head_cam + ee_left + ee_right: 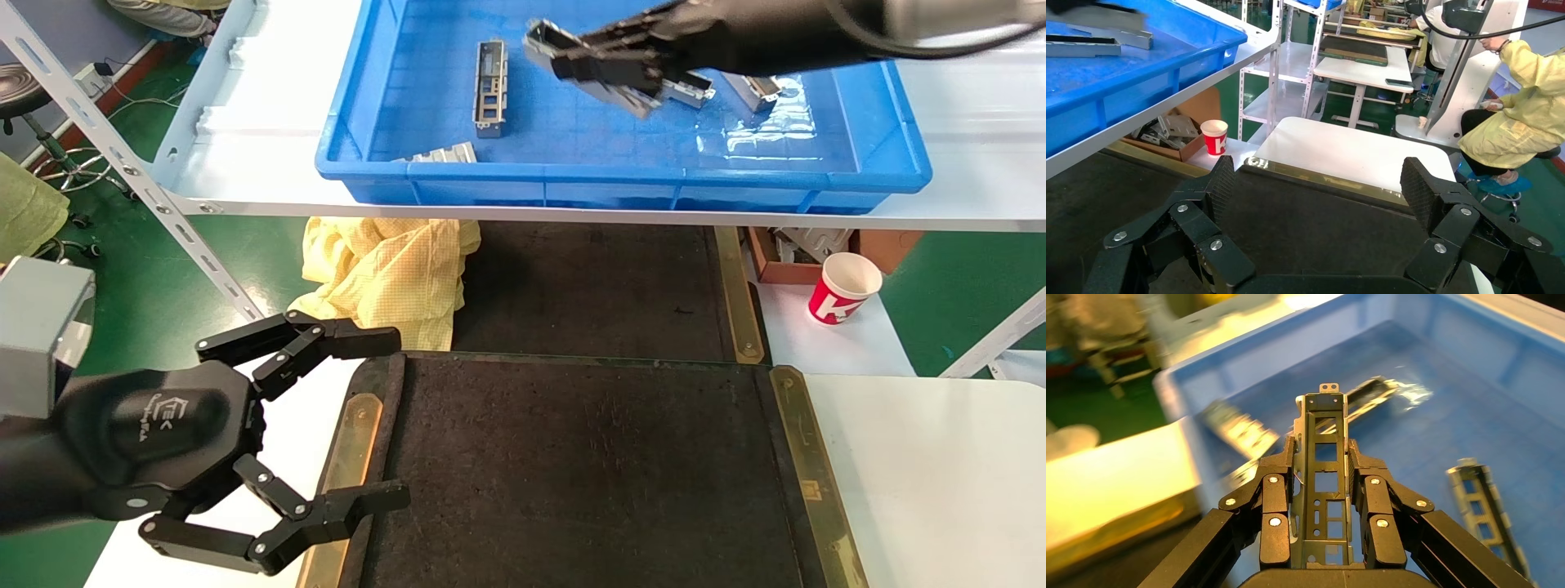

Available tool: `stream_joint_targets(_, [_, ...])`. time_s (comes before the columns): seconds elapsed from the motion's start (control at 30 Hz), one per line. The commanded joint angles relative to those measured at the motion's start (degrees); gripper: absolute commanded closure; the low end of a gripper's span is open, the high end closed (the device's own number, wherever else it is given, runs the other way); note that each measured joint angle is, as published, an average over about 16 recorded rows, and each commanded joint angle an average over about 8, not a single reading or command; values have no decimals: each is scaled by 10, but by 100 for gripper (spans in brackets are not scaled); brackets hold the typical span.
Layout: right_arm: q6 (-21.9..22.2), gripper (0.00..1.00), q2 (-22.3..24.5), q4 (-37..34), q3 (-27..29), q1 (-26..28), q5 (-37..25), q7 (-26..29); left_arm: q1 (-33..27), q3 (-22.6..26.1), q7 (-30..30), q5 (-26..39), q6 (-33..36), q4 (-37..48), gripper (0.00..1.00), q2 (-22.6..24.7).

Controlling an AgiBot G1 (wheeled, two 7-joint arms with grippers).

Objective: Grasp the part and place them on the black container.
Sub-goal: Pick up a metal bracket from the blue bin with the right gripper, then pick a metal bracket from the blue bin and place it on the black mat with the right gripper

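The right gripper is gripping the part lengthwise between its fingers, holding it above the floor of the blue crate nearer the crate's front edge. Other brackets are lying on the crate floor. The left gripper is hovering with fingers spread wide at the near left corner of the black container, which is carrying no parts.

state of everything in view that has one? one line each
right gripper: shut on the part, over the blue crate
the part: clamped between the jaws, lifted off the crate floor
left gripper: open, empty, at the tray's left edge
the black container: no parts on it
loose bracket: lying in the crate
paper cup: upright
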Motion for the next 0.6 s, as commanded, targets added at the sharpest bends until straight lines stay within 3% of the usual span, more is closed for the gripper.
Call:
stream_joint_targets(0.03, [-42, 100, 15, 0, 0, 9, 2, -20, 0, 0, 0, 0, 0, 0, 0, 0])
stream_joint_targets(0.17, [-109, 100, 45, 8, -7, 20, -1, -48, 0, 0, 0, 0, 0, 0, 0, 0])
stream_joint_targets(0.27, [-137, 100, 66, 27, -17, 18, 2, -60, 0, 0, 0, 0, 0, 0, 0, 0])
stream_joint_targets(0.6, [-144, 100, 179, 228, -103, -61, 104, -45, 0, 0, 0, 0, 0, 0, 0, 0])
